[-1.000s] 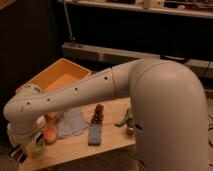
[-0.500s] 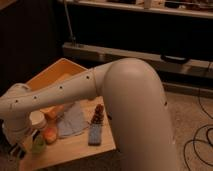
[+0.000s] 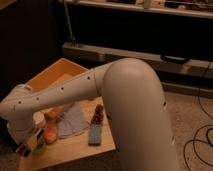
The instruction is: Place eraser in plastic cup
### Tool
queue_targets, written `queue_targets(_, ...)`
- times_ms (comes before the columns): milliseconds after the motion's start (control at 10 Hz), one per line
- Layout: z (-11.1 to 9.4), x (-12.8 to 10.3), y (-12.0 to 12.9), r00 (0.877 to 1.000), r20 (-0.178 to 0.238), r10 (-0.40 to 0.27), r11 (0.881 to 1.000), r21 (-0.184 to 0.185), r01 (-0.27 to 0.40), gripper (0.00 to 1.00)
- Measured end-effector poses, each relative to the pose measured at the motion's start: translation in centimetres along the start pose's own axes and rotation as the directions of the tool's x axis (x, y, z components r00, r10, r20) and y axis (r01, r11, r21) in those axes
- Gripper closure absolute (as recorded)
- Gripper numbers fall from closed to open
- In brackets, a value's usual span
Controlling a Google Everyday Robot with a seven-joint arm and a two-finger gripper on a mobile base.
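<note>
The fingers sit at the lower left of the frame, at the end of the white arm that sweeps down from the centre. They appear closed around the eraser, a striped block that pokes out diagonally below the wrist, over the near left corner of the counter. How tightly they pinch it is hard to make out in the dim light.

The plastic cup, light green and short, stands just to the right of the held eraser, near the counter's front left edge. The eraser is beside the cup and not inside it.

Just above and to the right of the cup is a rounded orange object, and above that a white round container, partly hidden by the wrist. A pale crumpled cloth lies in the middle of the counter. To its right a blue-grey rectangular pad lies flat, with a small dark reddish object just above it.

An open yellow-orange box stands at the far left of the counter, behind the arm. Dark cables loop across the speckled floor at the lower right, and dark shelving fills the background.
</note>
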Motion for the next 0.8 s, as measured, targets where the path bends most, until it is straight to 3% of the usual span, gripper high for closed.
queue_targets(300, 1.3, 0.1, 0.0, 1.000, -0.012, 0.015, 1.000, -0.019, -0.015, 1.00)
queue_targets(800, 2.7, -0.6, -0.5, 0.998, -0.055, 0.013, 0.995, -0.100, -0.018, 1.00)
